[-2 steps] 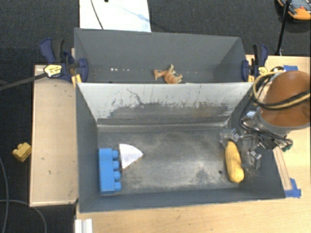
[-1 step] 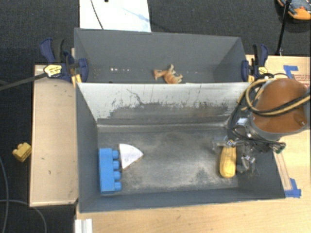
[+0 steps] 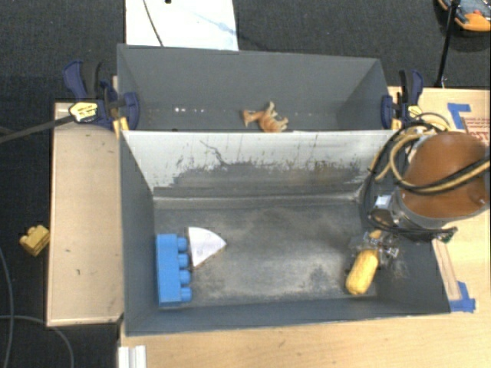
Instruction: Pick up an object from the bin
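Where the floor of the grey metal bin (image 3: 291,228) runs into its near right corner, a stubby yellow thing (image 3: 361,273) lies tilted, rounded at both ends and somewhat like a small corn cob. Near the left wall a blue studded building block (image 3: 173,269) lies lengthwise, with a white wedge-shaped piece (image 3: 204,245) touching its right side. Beyond the slanted far wall, a small tan figure (image 3: 265,118) lies alone; its kind is hard to make out. The arm's brown wrist cover (image 3: 445,171) and looped cables hide most of the tool head below it. The jaws sit just above the yellow thing's far end, and I cannot tell whether they are wide or narrow.
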You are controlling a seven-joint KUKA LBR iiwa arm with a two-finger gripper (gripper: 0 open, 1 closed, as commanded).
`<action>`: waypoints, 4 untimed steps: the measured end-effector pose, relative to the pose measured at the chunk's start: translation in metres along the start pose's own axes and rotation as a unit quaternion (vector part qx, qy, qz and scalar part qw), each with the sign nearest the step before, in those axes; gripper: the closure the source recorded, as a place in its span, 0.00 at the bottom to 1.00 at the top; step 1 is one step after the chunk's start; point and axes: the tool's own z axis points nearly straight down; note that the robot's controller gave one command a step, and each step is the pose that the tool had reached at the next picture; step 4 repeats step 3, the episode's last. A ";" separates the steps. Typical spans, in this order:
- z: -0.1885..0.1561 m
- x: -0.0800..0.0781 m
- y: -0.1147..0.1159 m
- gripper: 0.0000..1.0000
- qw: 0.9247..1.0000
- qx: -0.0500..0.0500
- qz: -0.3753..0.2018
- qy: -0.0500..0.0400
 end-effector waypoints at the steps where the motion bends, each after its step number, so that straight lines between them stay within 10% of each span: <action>1: 0.000 0.000 0.000 1.00 1.000 0.000 0.000 0.000; 4: -0.014 0.000 0.001 1.00 1.000 -0.001 0.001 0.000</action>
